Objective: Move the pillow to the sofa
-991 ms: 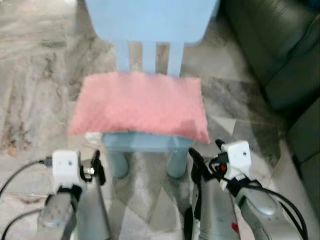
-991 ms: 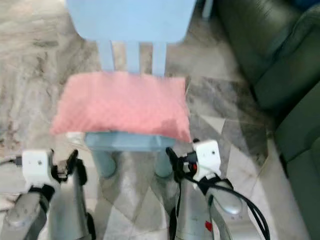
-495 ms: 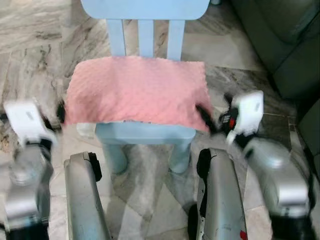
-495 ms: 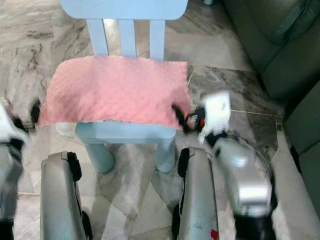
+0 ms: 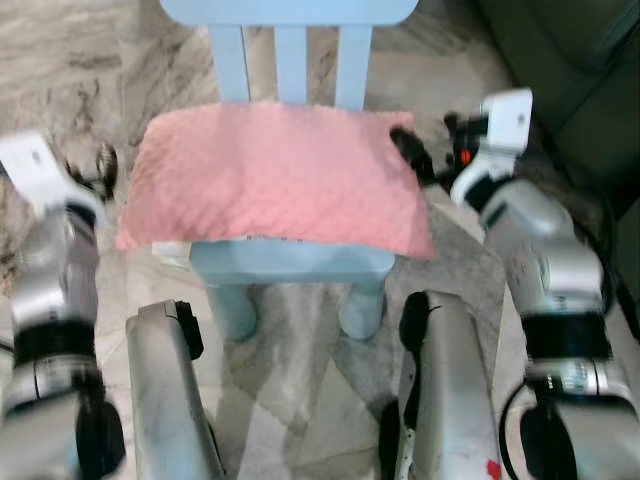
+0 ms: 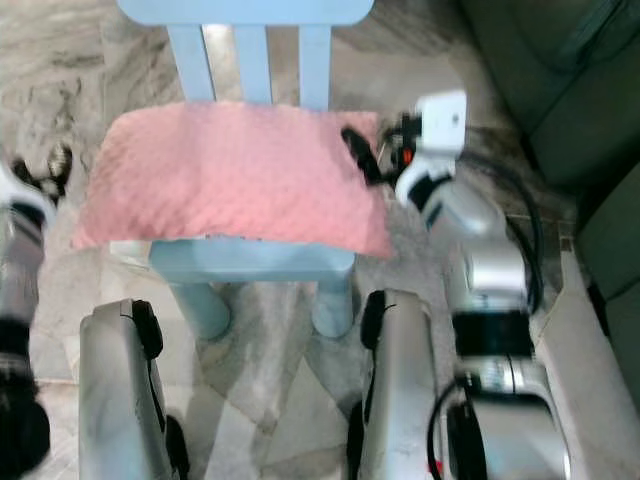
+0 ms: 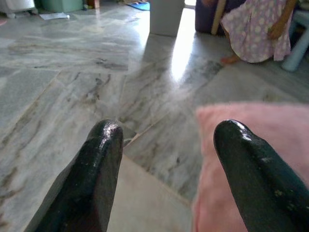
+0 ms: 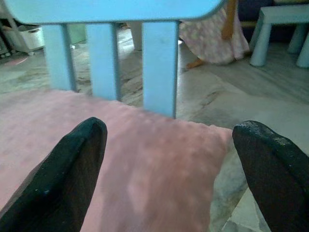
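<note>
The pink pillow (image 5: 275, 180) lies flat on the seat of a small light-blue chair (image 5: 290, 262), covering all but the front edge of the seat and overhanging both side edges; its back edge sits against the chair's three back slats. The chair stands on a grey marbled floor (image 5: 60, 70). The dark green sofa (image 5: 570, 70) is beyond the chair's right side, well apart from the pillow. The right gripper (image 6: 362, 150) is at the pillow's back right corner, near the chair's right slat, fingers spread wide with the corner between them in the right wrist view and nothing clamped. The left gripper (image 7: 176, 169) is just beside the pillow's left edge, off the chair's left side; its fingers are spread, both over bare floor, gripping nothing. Whether either gripper touches the fabric cannot be told. In the left wrist view a person in a spotted pink garment (image 7: 251, 29) is on the floor far beyond the chair.
</note>
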